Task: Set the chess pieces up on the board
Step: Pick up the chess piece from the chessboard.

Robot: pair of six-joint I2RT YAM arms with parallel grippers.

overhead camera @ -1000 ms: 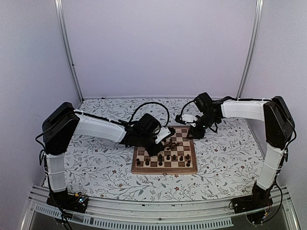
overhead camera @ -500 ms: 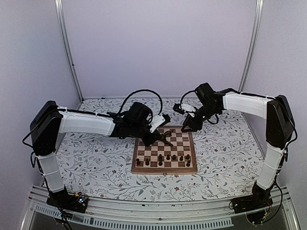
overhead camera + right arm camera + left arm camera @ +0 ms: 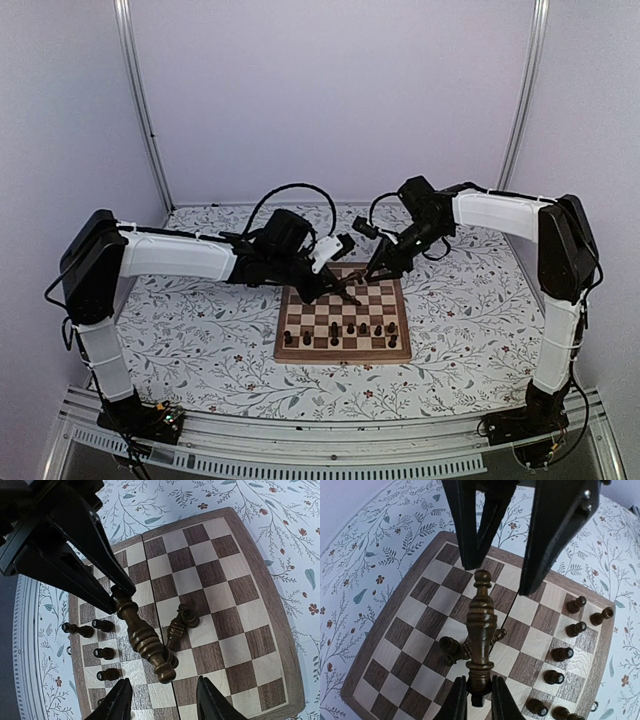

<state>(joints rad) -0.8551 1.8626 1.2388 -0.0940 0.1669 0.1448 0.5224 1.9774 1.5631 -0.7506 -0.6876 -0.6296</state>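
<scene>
Fingers of the left arm (image 3: 336, 283), top view, have lifted off the board (image 3: 300, 352) while the right arm's fingers (image 3: 383, 262) have swung in to meet them, suggesting a handover. Left wrist view: left fingers (image 3: 457, 700) clamp one end of a tall chess piece (image 3: 481, 625), its free end between the wide-spread right fingers (image 3: 540, 555). Right wrist view: those fingers flank it without visible contact, above fallen pieces (image 3: 180, 622) mid-board.
</scene>
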